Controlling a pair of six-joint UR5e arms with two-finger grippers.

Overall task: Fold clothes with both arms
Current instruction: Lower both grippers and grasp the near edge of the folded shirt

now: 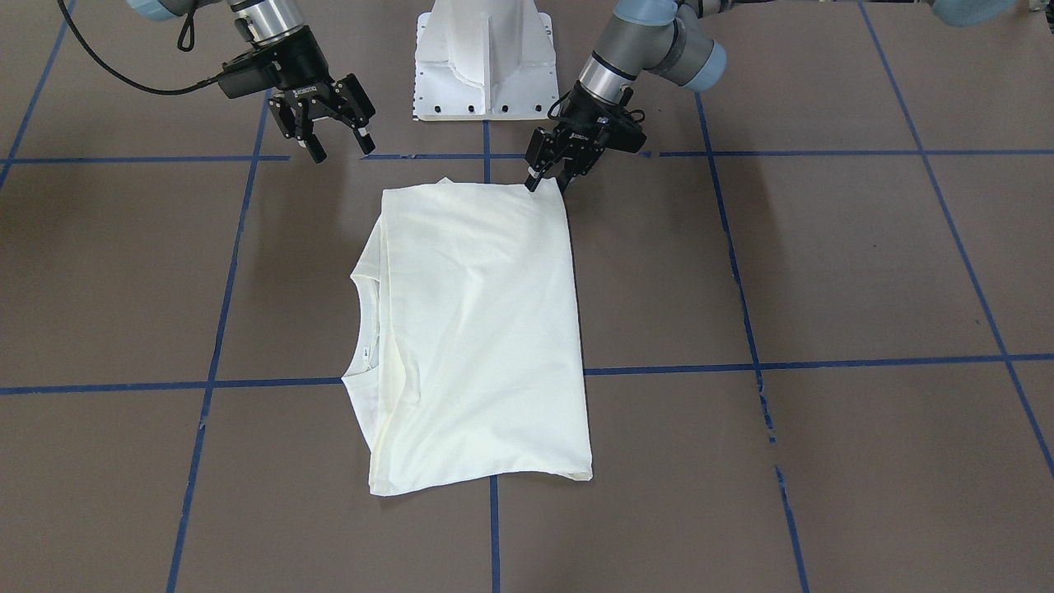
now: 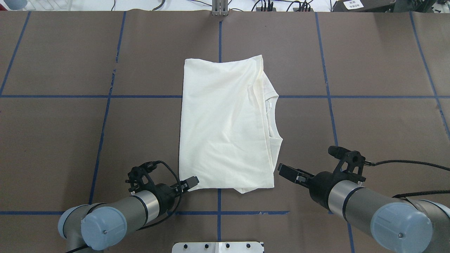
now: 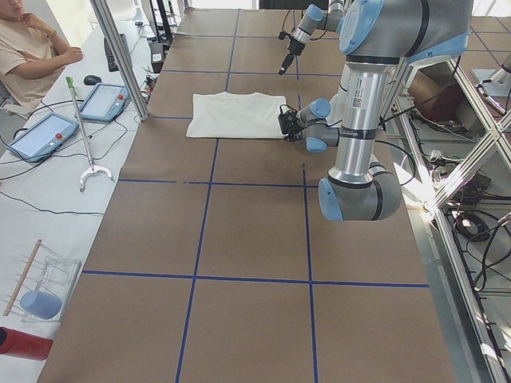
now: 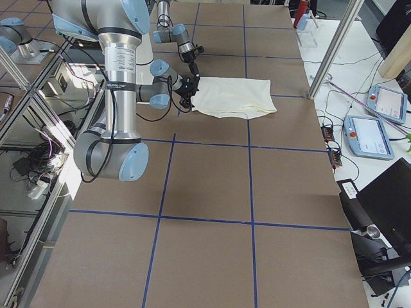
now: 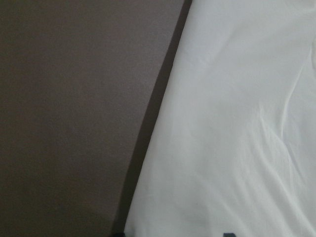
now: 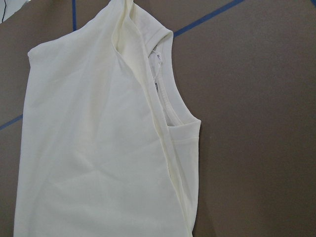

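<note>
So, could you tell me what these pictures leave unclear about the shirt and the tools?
Underside of the shirt: every view, hidden against the table.
Whether the left tool pinches the shirt's corner: fingertips overlap cloth in the front view, cut off by the bottom edge in the left wrist view.
Text on the neck label: too small, right wrist view.

No text legible in any view. Noted but unreadable: small white lettering on the body of the right gripper (image 1: 342, 151); vertical printed markings on the left arm (image 3: 357, 100) and right arm (image 4: 122, 67) tubes; a white card (image 2: 352, 4) with dark print at the table's far edge; a white neck tag (image 6: 158, 57) inside the T-shirt (image 6: 89, 148) collar
</note>
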